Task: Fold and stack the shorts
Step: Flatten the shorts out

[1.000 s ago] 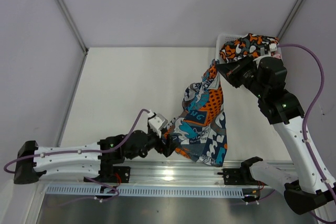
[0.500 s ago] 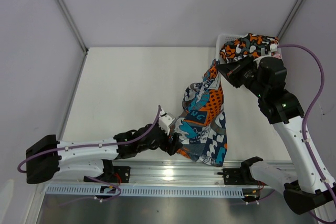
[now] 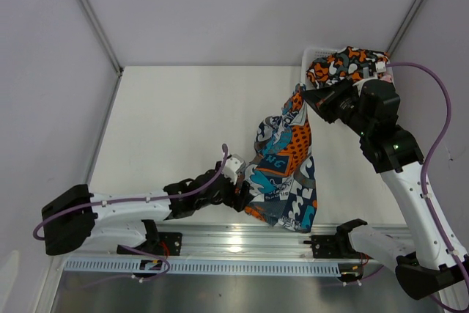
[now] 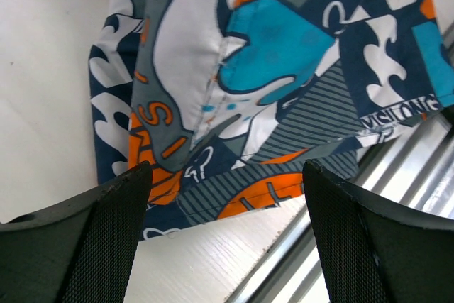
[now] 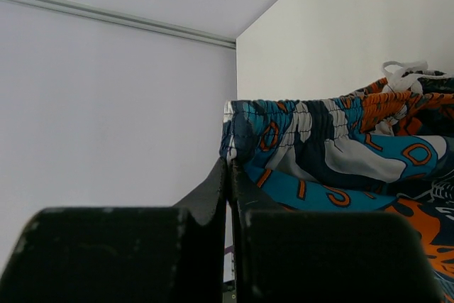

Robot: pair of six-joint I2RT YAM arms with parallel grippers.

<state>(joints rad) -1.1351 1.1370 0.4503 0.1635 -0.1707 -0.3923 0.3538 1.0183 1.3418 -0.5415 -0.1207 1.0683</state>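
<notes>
The left gripper (image 4: 227, 235) stands wide open and holds nothing. Just ahead of its fingers lies the hem of the soft blue-teal-orange patchwork shorts (image 3: 286, 166). In my judgement it should ease forward until the hem corner sits deep between the pads, then close squarely. Beyond it the shorts stretch lengthwise, hem nearest, waistband farthest and highest. There the right gripper (image 3: 316, 100) is clamped tight on the elastic.
</notes>
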